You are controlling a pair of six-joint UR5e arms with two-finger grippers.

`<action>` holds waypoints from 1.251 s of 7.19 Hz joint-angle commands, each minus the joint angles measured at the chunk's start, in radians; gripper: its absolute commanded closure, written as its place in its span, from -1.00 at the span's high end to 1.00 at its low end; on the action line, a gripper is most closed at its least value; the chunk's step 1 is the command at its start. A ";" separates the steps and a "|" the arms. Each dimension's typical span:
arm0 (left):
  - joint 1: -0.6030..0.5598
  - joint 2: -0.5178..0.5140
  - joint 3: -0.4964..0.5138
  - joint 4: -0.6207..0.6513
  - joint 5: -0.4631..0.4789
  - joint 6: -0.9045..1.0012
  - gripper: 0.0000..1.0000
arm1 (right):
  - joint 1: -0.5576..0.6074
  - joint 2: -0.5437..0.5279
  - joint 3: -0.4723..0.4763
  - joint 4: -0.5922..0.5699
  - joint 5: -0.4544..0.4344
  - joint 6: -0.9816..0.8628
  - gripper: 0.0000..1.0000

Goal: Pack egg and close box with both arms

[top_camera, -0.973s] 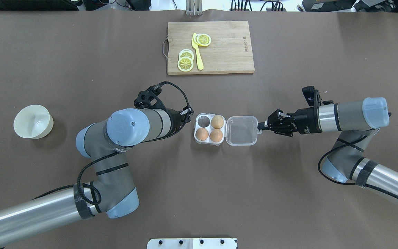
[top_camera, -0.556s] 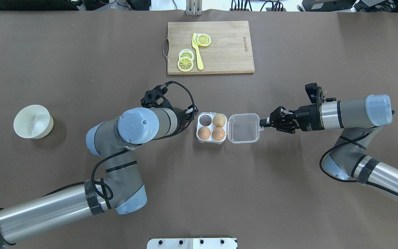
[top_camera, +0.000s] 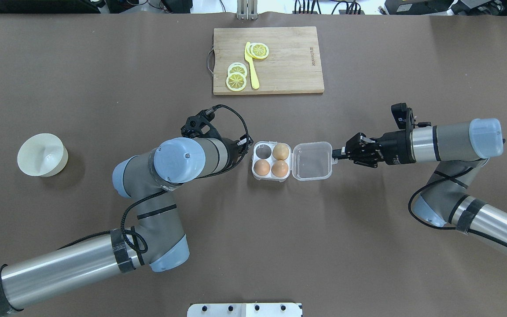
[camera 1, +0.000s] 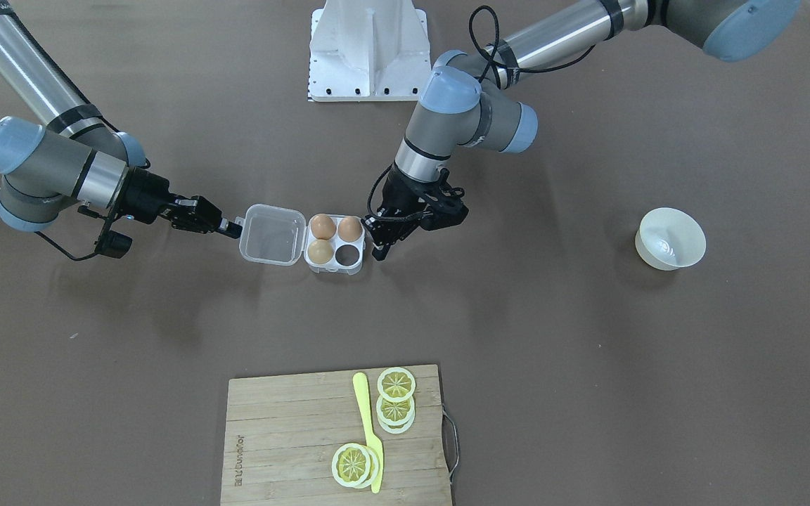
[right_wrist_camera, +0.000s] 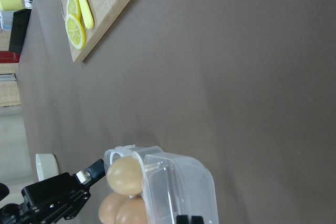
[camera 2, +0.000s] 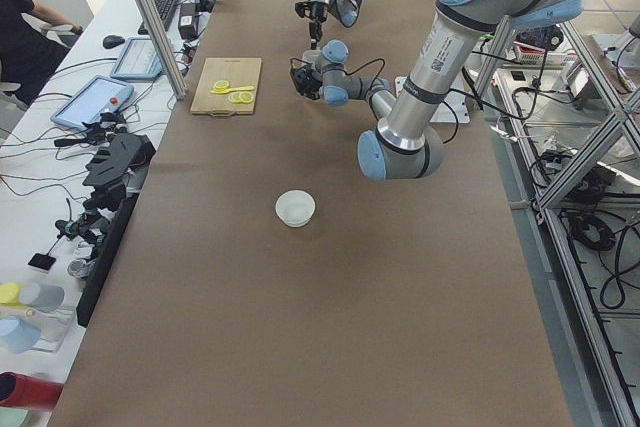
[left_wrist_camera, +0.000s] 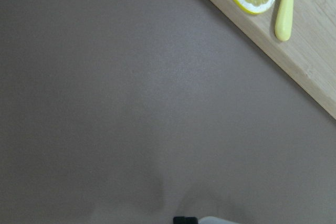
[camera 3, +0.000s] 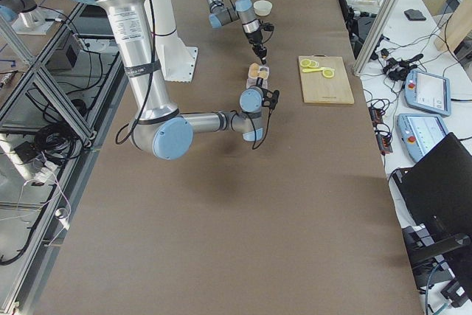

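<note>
Brown desk [top_camera: 253, 246] at mid-span: three eggs sit packed in the box [top_camera: 262, 152], with the lid [top_camera: 312, 160] lying open. Your right claw [top_camera: 336, 155], pinching the lid, has dragged the box toward the robot's right (a small slide). The left claw [camera 1: 377, 250] followed alongside; it is pressed together. Closing looks to come next.

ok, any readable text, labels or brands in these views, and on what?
Nothing can be quoted as it reads.
Burnt-in mark on the cutting board: too blurred to read.
Wrist label on the right arm: too small to read.
Tube print on the left arm: too small to read.
</note>
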 commanded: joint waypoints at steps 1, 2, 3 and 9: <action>0.004 -0.004 0.001 -0.001 0.000 -0.002 -1.00 | 0.003 0.001 -0.002 0.015 0.000 0.002 -0.94; 0.007 -0.005 0.001 -0.001 0.001 -0.002 -1.00 | 0.003 0.001 -0.002 0.015 0.000 0.002 -0.94; 0.008 -0.005 0.003 -0.001 0.000 -0.002 -1.00 | 0.003 0.001 -0.002 0.015 0.000 0.002 -0.94; 0.010 -0.030 0.032 0.001 0.001 -0.002 -1.00 | 0.009 0.016 0.016 0.018 -0.002 0.000 -0.93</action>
